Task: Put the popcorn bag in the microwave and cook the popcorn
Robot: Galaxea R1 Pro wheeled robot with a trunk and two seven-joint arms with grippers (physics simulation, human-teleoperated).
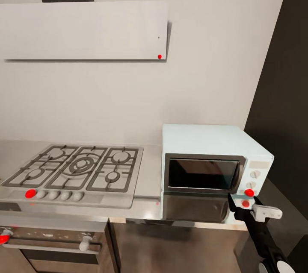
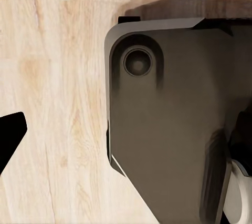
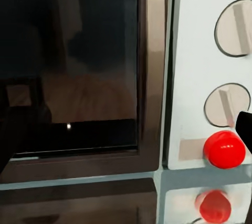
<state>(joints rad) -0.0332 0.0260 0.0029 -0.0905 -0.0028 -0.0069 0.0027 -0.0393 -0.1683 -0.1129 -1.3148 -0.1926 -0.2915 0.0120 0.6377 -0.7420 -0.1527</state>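
The pale mint-blue microwave (image 1: 214,153) stands on the steel countertop (image 1: 149,179) to the right of the hob, with its dark glass door (image 1: 202,173) closed. My right gripper (image 1: 239,204) is open and hovers just in front of the microwave's lower right corner, by the red indicator dot (image 1: 249,192). In the right wrist view the door glass (image 3: 79,61), the two round knobs (image 3: 227,104) and the red dot (image 3: 224,149) are very close, between the spread fingers of the right gripper (image 3: 128,129). The left gripper (image 2: 126,134) hangs open over the floor. The popcorn bag and the popcorn are out of view.
A gas hob (image 1: 79,168) with a red-marked knob row is set in the counter at the left. Below it is a steel built-in oven (image 1: 47,243), above it a white range hood (image 1: 85,29). A dark tall panel (image 1: 286,93) stands right of the microwave. Wooden floor (image 2: 52,77) and my dark base (image 2: 173,129) lie below.
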